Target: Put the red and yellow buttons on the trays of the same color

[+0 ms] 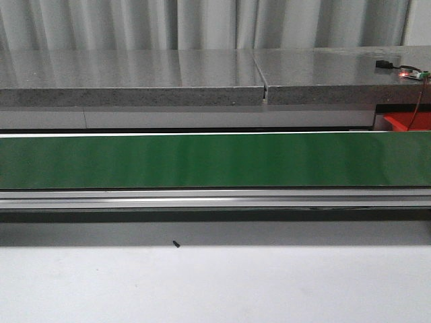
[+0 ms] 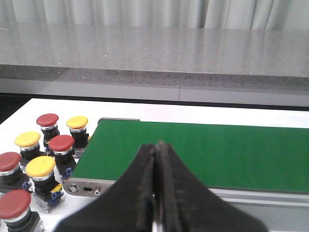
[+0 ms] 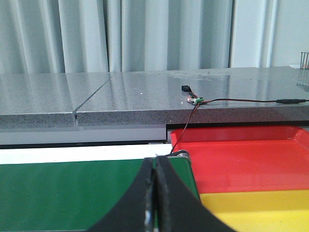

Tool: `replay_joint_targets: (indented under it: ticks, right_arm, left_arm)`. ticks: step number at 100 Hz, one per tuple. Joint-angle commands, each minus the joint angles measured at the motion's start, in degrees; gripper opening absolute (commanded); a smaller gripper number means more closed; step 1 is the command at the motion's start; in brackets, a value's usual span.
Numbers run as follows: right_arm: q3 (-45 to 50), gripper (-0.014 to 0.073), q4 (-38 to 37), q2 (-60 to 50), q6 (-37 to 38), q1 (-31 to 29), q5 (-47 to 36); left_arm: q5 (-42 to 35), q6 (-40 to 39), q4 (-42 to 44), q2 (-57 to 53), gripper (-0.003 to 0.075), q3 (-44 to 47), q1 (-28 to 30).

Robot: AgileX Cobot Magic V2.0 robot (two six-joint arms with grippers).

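In the left wrist view, several red buttons (image 2: 61, 143) and yellow buttons (image 2: 40, 166) stand on black bases on the white table, just off one end of the green conveyor belt (image 2: 203, 154). My left gripper (image 2: 156, 145) is shut and empty, hovering over that belt end, apart from the buttons. The right wrist view shows the red tray (image 3: 246, 157) and the yellow tray (image 3: 260, 208) side by side past the belt's other end, both bare. My right gripper (image 3: 154, 159) is shut and empty above the belt (image 3: 72, 193) beside them. The front view shows neither gripper and only a corner of the red tray (image 1: 409, 121).
The green belt (image 1: 215, 160) spans the front view with a metal rail (image 1: 215, 198) along its near side. Behind it runs a grey stone counter (image 1: 202, 77) carrying a small circuit board (image 1: 412, 74) on a wire. A small black screw (image 1: 176, 244) lies on the white table.
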Motion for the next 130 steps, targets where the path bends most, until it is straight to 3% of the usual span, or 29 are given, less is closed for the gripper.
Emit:
replay_joint_targets:
  ticks: [1,59,66,73,85,92,112,130]
  right_arm:
    - [-0.8,-0.0062,-0.4,-1.3,-0.3,-0.2,-4.8]
    - [-0.8,-0.0062,-0.4,-1.3,-0.3,-0.2,-4.8]
    - [-0.8,-0.0062,-0.4,-1.3,-0.3,-0.2,-4.8]
    - [-0.8,-0.0062,-0.4,-1.3,-0.3,-0.2,-4.8]
    - [-0.8,-0.0062,-0.4,-1.3,-0.3,-0.2,-4.8]
    - [-0.8,-0.0062,-0.4,-1.3,-0.3,-0.2,-4.8]
    - [-0.8,-0.0062,-0.4,-1.3,-0.3,-0.2,-4.8]
    - [-0.8,-0.0062,-0.4,-1.3,-0.3,-0.2,-4.8]
  left_arm:
    - [-0.4,-0.4,-0.2,2.9,-0.0019,-4.8,0.1]
    - [9.1,-0.4,0.2,27.2,0.0001,-19.7,0.1]
    - [9.1,-0.4,0.2,29.6,0.0059,-20.6,0.1]
    - [8.7,-0.4,0.2,31.4,0.0165,-20.9,0.1]
    - [7.9,-0.4,0.2,33.6,0.0443,-20.9,0.1]
    - [7.3,-1.1,0.2,34.4,0.0558,-20.9,0.1]
    - [7.0,-3.4,0.2,35.1,0.0588,-21.2,0.1]
    - [9.8,-15.2,9.3,36.2,0.0585,-23.9,0.1]
